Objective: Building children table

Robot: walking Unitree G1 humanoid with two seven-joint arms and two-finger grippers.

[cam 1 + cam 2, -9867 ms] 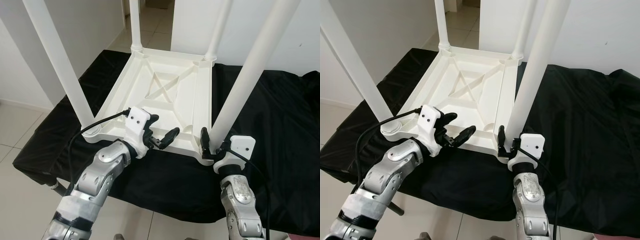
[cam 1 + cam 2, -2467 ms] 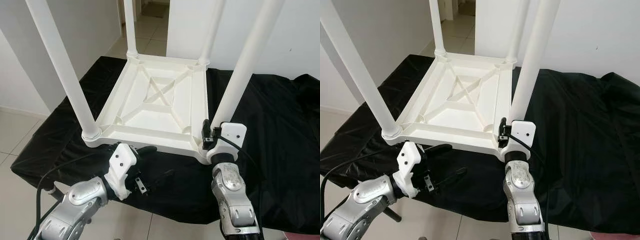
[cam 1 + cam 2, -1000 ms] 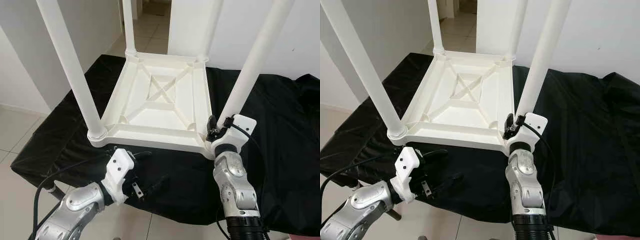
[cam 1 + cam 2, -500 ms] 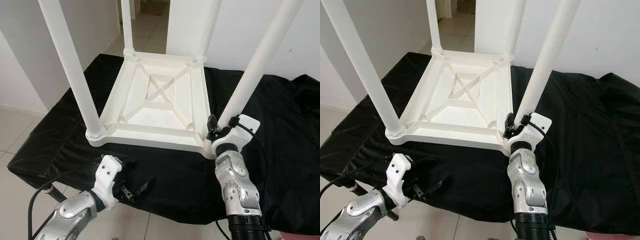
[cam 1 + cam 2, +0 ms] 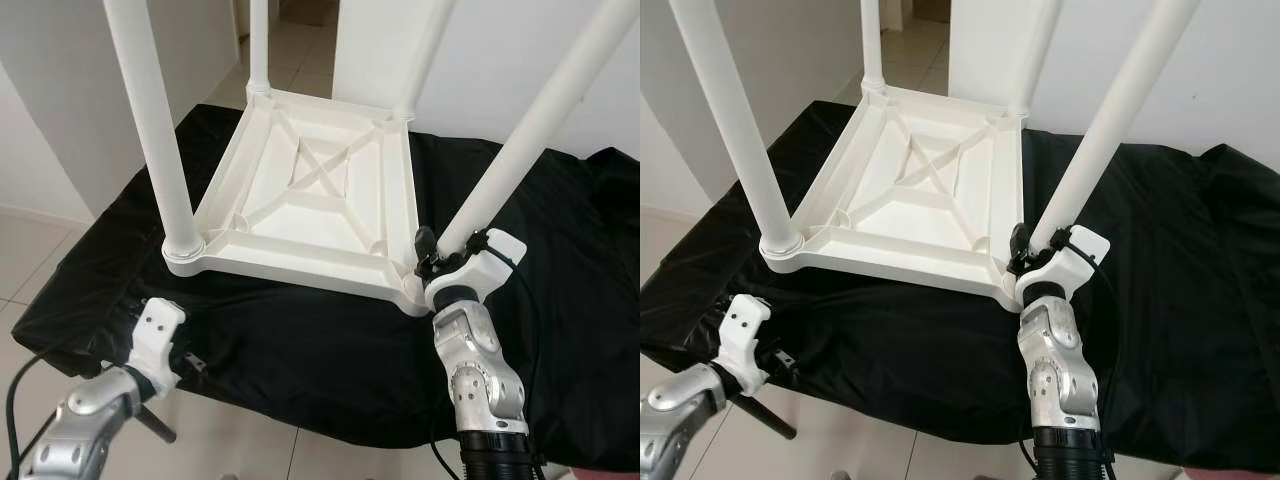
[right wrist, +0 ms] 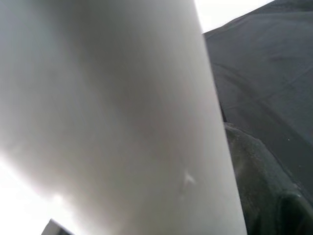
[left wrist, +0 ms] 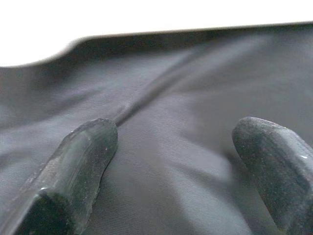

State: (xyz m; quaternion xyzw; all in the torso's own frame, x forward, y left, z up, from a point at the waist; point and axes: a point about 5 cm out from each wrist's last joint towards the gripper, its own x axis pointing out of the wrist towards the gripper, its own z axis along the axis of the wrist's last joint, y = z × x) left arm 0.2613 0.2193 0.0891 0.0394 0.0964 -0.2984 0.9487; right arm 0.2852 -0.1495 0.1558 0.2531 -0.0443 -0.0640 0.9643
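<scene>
Table [image 5: 310, 200]: lying upside down on black cloth [image 5: 560, 300], 4 legs pointing up.
Right gripper [image 5: 432, 262]: clamping near leg [image 5: 520, 150] base, to tip the table over.
Left gripper [image 7: 181, 161]: hanging spread, empty.

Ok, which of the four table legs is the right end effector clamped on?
The near right leg, leaning outward at the corner closest to the robot's right arm; the right end effector grips its base. The other three legs stand free.

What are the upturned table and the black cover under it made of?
Table: looks like moulded white plastic, semi-gloss; cast ribs and a cross brace show on its underside, legs smooth tubes. Cover: likely thin woven fabric, slightly shiny; it wrinkles and drapes over the edge.
</scene>
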